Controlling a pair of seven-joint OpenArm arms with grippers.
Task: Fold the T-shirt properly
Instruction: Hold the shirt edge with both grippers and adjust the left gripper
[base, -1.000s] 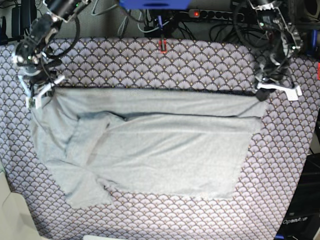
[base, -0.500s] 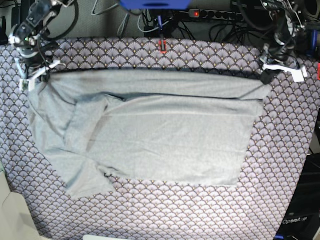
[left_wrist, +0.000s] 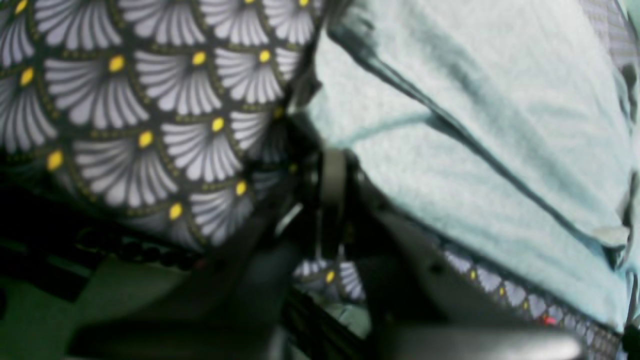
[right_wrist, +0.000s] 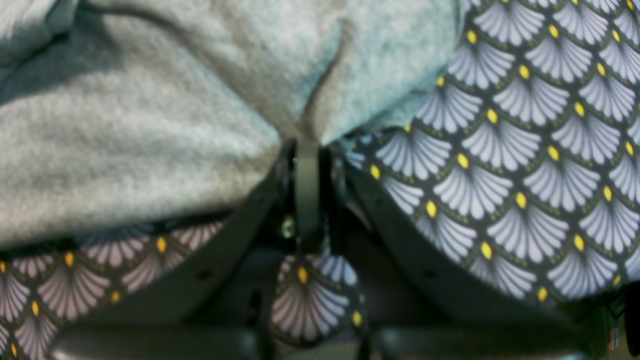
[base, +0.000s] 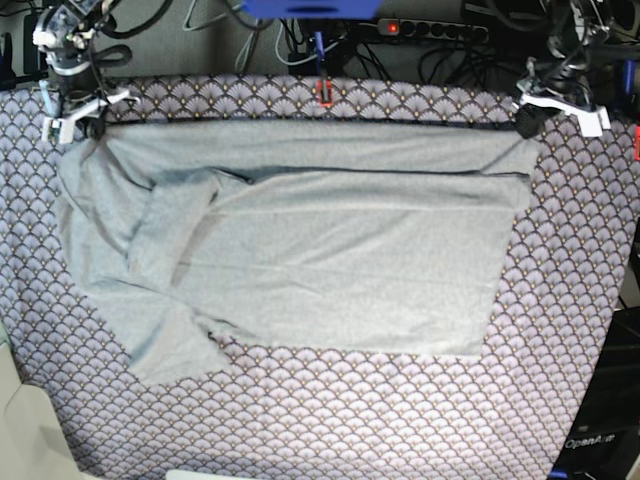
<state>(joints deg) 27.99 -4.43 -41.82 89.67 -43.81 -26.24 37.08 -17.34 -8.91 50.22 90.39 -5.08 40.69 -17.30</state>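
Both grippers were clamped on the T-shirt (base: 300, 250) at its far edge when I checked the feeds. From the base view I had the right gripper (base: 88, 125) on the far corner at that view's left, and the left gripper (base: 527, 125) on the far corner at that view's right, each near the back of the patterned cloth (base: 320, 420) covering the table. Only that overhead view gave me the whole garment: spread flat across the middle of the cloth, the far strip drawn out in a nearly straight line between the two grips, a sleeve (base: 170, 350) sticking out at the near left, and a rumpled fold beside it.

On the right wrist camera I saw what the base view could not show: the fingers of the right gripper (right_wrist: 306, 150) were together with a bunched pinch of grey fabric (right_wrist: 150, 125) gathered into them, and the scallop pattern (right_wrist: 525, 175) lay beside it. On the left wrist camera the left gripper (left_wrist: 330, 165) was dark and blurred; I could make out shirt fabric (left_wrist: 475, 150) running into the closed tips, but the contact itself was soft. Cables and a power strip (base: 430, 30) lay behind the table. Both arms were cut off by the top of the base frame.
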